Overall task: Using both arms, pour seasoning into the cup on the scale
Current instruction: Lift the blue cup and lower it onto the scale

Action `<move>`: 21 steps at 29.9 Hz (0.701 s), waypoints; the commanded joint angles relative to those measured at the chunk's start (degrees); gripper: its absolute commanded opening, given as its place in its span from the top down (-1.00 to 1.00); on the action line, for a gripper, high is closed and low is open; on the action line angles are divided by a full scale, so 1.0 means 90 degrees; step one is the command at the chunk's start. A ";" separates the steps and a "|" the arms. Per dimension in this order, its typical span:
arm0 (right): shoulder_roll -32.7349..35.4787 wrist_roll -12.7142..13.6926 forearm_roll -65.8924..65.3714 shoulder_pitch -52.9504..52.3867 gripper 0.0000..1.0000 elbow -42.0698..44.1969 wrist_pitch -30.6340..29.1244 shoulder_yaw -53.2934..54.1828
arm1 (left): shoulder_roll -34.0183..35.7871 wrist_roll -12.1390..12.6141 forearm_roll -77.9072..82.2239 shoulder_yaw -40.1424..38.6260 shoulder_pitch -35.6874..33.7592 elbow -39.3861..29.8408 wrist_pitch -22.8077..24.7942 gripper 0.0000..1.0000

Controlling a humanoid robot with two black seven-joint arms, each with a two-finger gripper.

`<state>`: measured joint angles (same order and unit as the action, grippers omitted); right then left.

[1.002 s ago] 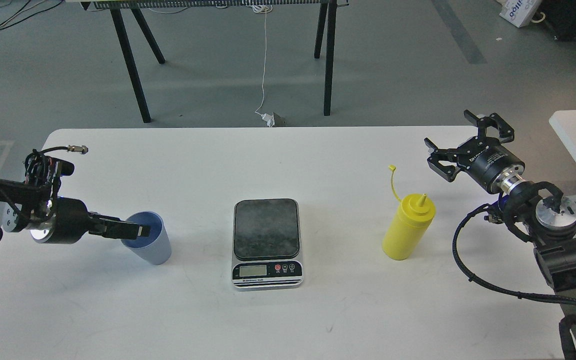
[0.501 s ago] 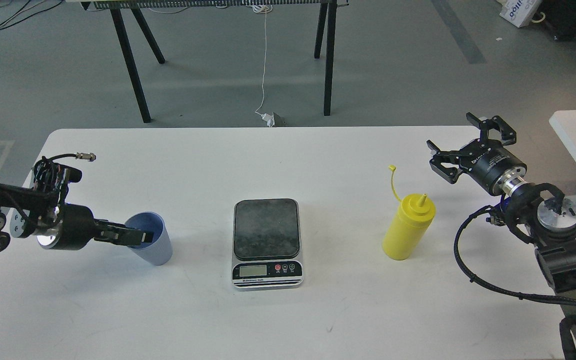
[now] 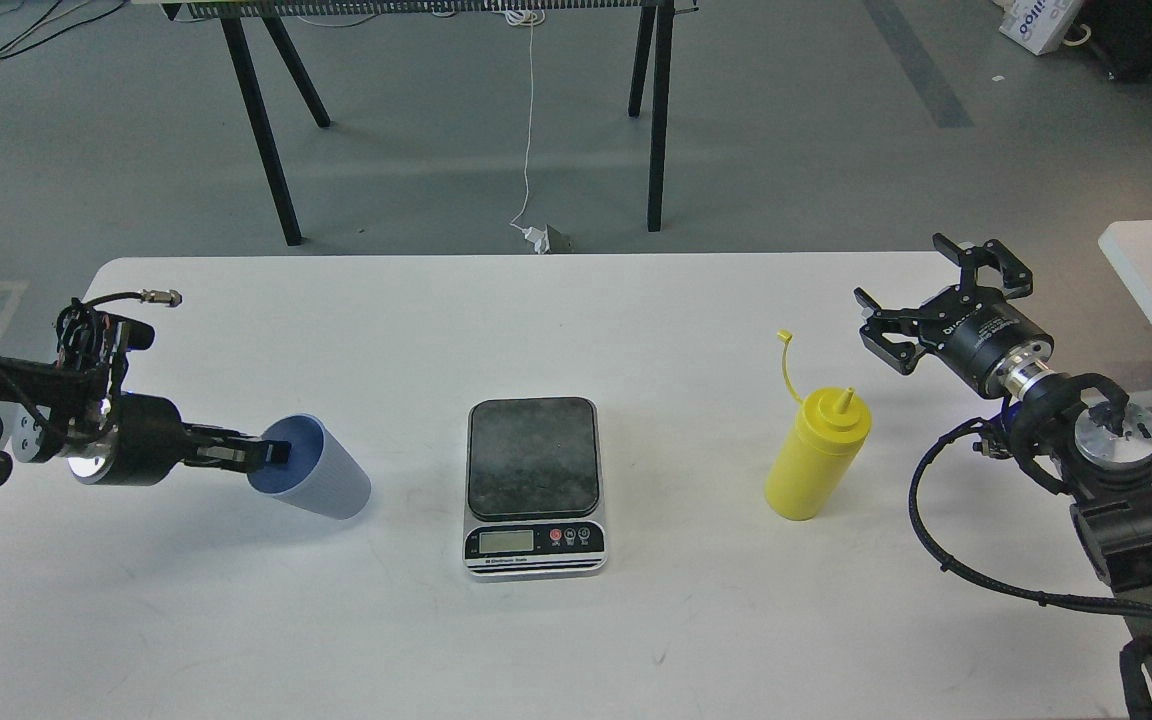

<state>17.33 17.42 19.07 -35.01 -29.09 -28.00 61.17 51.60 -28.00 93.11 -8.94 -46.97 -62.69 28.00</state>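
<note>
gripping the rim of the tilted light blue ribbed plastic cup (image 3: 314,481) at left of frame, our left end effector (image 3: 271,456) holds it; our right end effector (image 3: 921,305) gapes wide at right, beside the yellow plastic squeeze bottle (image 3: 816,454).

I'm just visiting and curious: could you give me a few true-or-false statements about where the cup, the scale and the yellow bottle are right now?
1. The cup stands on the scale. False: it is on the table, left of the scale, tilted strongly with its mouth toward the left gripper.
2. The seasoning bottle stands upright to the right of the scale. True.
3. The right gripper is clamped on the bottle. False: its fingers are spread, apart from the bottle.
4. The left gripper reaches the cup's rim. True.
5. Nothing sits on the scale's dark plate. True.
</note>
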 commanded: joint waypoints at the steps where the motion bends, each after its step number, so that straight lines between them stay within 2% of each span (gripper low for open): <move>1: -0.0001 -0.0002 0.0000 0.0003 -1.00 0.0000 0.0000 0.0000 | -0.0001 0.0000 -0.0412 0.0006 -0.0434 0.0042 0.0000 0.95; 6: 0.0008 -0.0002 0.0000 0.0003 -1.00 0.0000 0.0000 0.0000 | -0.0128 0.0000 -0.0707 -0.0013 -0.1430 -0.0065 0.0000 0.95; 9: 0.0008 -0.0002 0.0000 -0.0007 -1.00 0.0000 0.0000 0.0010 | -0.0702 0.0000 -0.0717 0.0016 -0.1890 -0.0085 0.0000 0.94; 21: 0.0008 -0.0002 0.0000 -0.0007 -1.00 0.0126 0.0000 0.0010 | -0.1875 0.0000 -0.0218 0.0485 -0.1852 -0.0026 0.0000 0.93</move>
<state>17.42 17.40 19.07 -35.07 -28.86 -28.00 61.26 36.69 -28.00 90.26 -5.85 -63.66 -62.91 28.00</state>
